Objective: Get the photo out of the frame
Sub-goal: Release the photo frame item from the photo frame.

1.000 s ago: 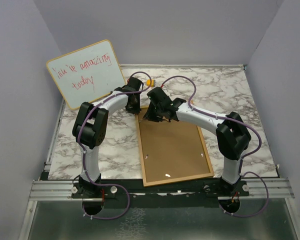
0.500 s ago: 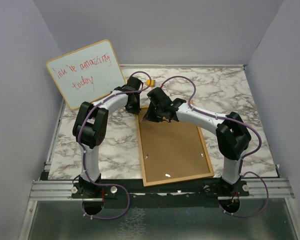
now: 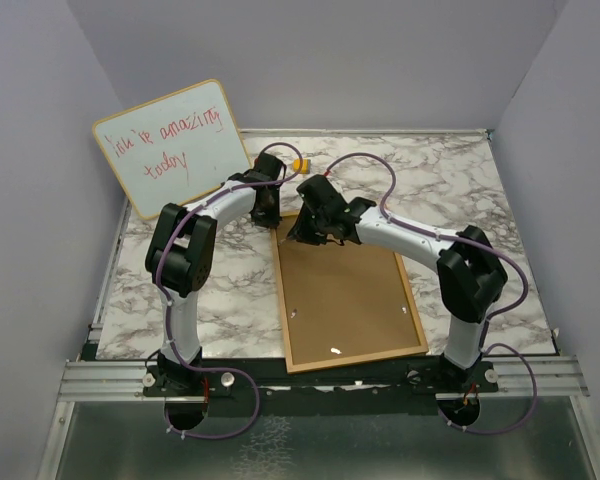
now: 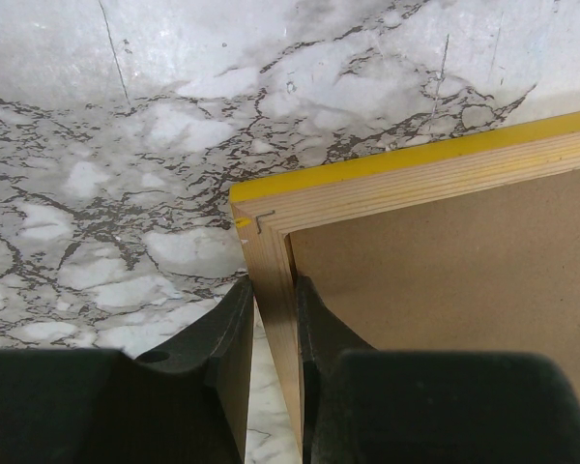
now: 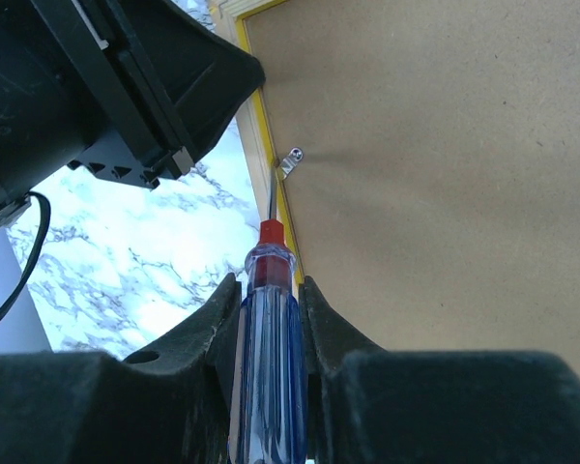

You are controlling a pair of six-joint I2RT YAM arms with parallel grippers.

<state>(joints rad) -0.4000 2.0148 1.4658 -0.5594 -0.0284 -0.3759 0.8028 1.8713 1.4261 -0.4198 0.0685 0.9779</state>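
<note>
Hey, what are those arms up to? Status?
Left tool clamped on frame edge. Right tool holds screwdriver, tip by clip. Frame face down, photo hidden.

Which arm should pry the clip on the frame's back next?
Right. The right gripper holds the screwdriver, its tip at the clip; the left gripper grips the frame by its edge, steadying it.

Whiteboard (image 3: 173, 147) far left of frame (image 3: 350, 300)

Lab test booth, plain grey walls (image 3: 40, 150)
</note>
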